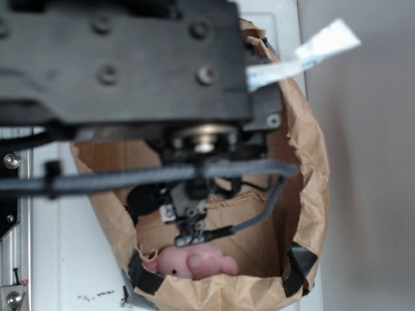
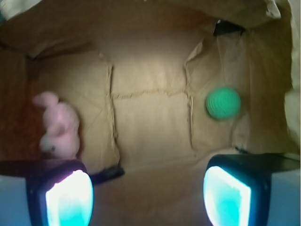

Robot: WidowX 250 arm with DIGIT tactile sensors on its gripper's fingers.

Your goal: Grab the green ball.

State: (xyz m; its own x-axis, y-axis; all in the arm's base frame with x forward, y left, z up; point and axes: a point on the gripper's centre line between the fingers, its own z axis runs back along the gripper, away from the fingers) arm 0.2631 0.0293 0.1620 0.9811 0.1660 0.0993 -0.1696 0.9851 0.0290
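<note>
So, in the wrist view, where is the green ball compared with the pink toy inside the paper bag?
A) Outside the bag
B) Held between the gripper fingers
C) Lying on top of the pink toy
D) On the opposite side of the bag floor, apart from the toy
D: in the wrist view the green ball lies on the right of the bag floor, the pink toy on the left, bare paper between them, and the gripper is open and empty.

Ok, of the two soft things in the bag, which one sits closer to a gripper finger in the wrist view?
The green ball, round and mint-coloured, lies just above the right-hand finger pad. The pink plush sits by the opposite bag wall.
</note>
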